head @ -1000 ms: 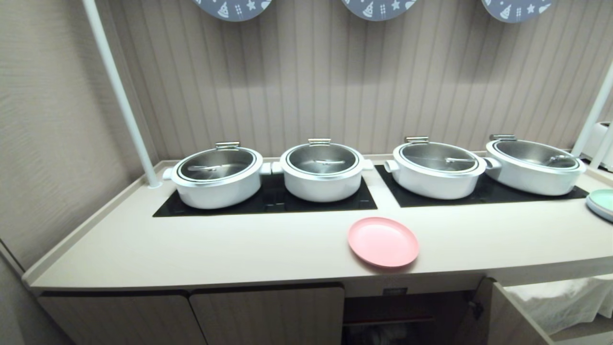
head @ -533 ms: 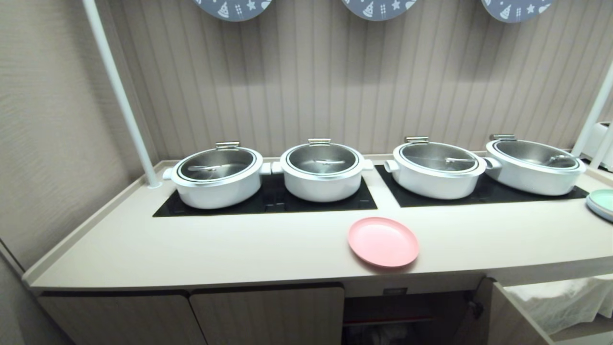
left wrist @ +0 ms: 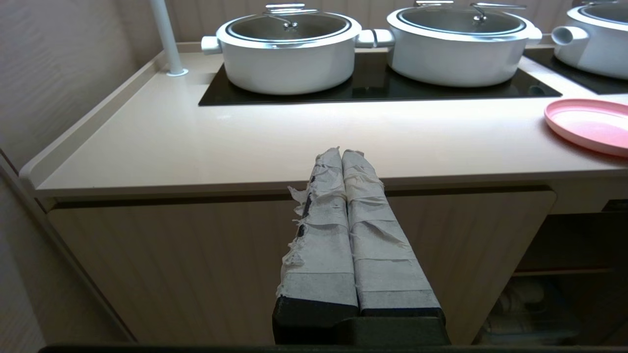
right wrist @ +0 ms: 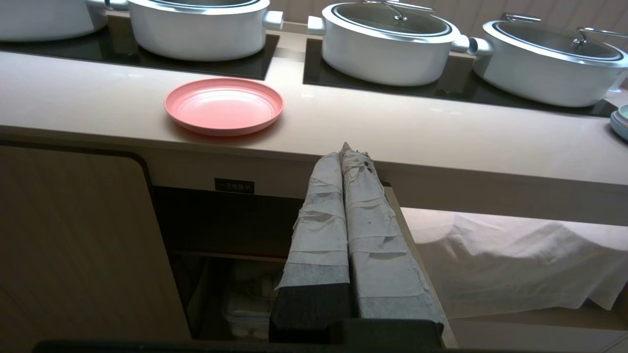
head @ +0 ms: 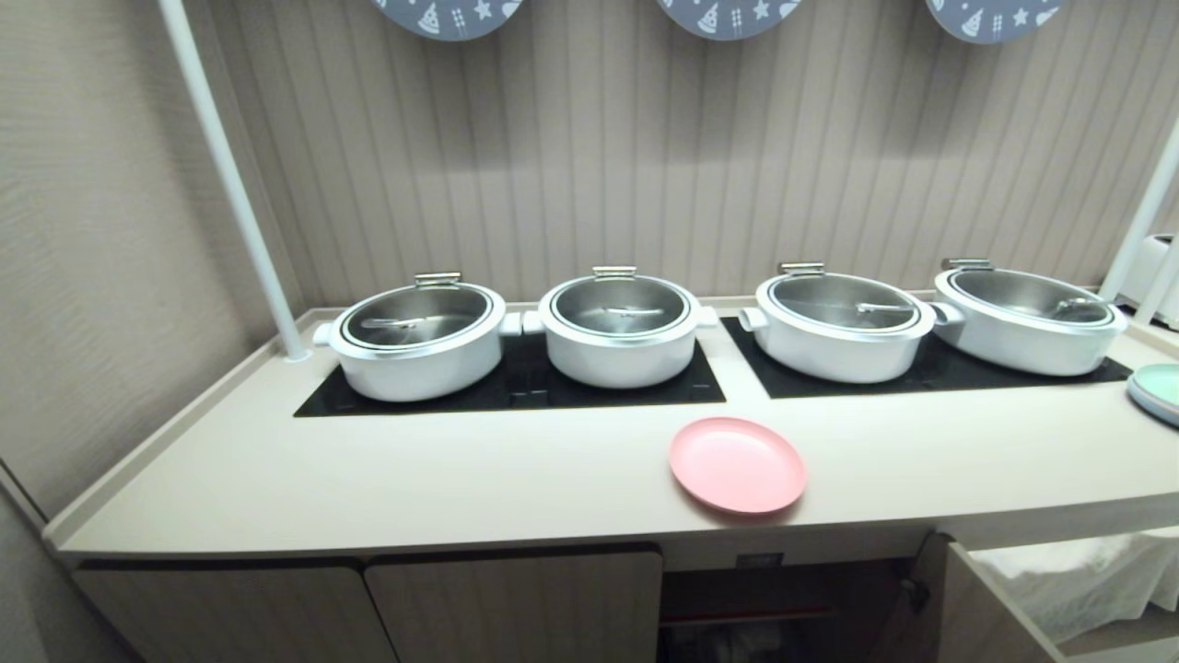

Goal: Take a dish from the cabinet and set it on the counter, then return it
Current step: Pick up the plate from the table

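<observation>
Cream and smooth, the long tabletop (head: 368, 479) runs wall to wall with a raised lip along its back edge and two black glass hob panels (head: 516, 387) set into it, each panel carrying two white pots (head: 419, 341) with steel-and-glass lids. Below the front edge, the cabinet (right wrist: 230, 230) with the small black label (right wrist: 234, 186) stands open, its beige fluted door (head: 967, 608) swung out to the right and a dim inner shelf visible inside; two shut fluted doors (head: 511, 603) sit to its left. Matte pink, round and shallow with a low rim, the dish (head: 737, 463) lies flat near the tabletop's front edge, above the open cabinet and just in front of the gap between the two hob panels, touching nothing else. Pale blue-green stacked plates (head: 1159, 389) rest at the tabletop's far right end. Both arms hang back below the front edge: the left pincer (left wrist: 342, 153) and the right pincer (right wrist: 345, 151) each have their tape-wrapped fingers pressed together, holding nothing. Compared with a second ago, nothing has moved: dish, pots and door lie exactly as they did.
</observation>
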Tool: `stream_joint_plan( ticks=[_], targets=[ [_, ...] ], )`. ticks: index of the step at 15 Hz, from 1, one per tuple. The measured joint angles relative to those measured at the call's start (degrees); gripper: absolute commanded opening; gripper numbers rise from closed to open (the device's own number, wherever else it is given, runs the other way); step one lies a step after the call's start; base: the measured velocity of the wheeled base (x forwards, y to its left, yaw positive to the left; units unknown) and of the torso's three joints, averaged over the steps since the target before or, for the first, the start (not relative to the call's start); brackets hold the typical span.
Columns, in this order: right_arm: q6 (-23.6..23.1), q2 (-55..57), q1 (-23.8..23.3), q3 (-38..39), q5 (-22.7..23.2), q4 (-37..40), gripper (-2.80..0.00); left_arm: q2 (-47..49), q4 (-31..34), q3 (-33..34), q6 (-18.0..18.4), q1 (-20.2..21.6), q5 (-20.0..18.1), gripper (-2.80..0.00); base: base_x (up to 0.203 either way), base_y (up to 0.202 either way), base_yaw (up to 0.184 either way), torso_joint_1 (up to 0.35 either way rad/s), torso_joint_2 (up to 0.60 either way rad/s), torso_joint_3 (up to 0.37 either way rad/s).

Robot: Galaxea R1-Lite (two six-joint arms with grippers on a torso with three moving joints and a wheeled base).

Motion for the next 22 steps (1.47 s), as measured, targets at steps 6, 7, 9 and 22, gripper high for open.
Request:
stream_joint_plan(
  ticks=[6, 7, 9, 22],
  targets=[
    [-0.54, 0.07, 0.0, -0.05, 0.13, 0.02, -2.8, 0.0, -0.02, 0.0, -0.02, 0.0, 0.0, -2.8, 0.0, 0.0, 0.0, 0.0, 0.0, 0.0],
    [-0.76, 0.33, 0.0, -0.07, 0.16, 0.0, -2.8, 0.0, 0.0, 0.0, -0.02, 0.0, -0.01, -2.8, 0.0, 0.0, 0.0, 0.0, 0.0, 0.0],
    [-0.92, 2.04, 0.0, -0.09, -0.12, -0.38, -2.8, 0.0, 0.0, 0.0, 0.0, -0.02, -0.06, -2.8, 0.0, 0.0, 0.0, 0.0, 0.0, 0.0],
    [-0.74, 24.89, -0.03, -8.57, 0.29, -4.93, -2.8, 0.0, 0.0, 0.0, 0.0, 0.0, -0.04, -2.8, 0.0, 0.0, 0.0, 0.0, 0.0, 0.0]
  ],
)
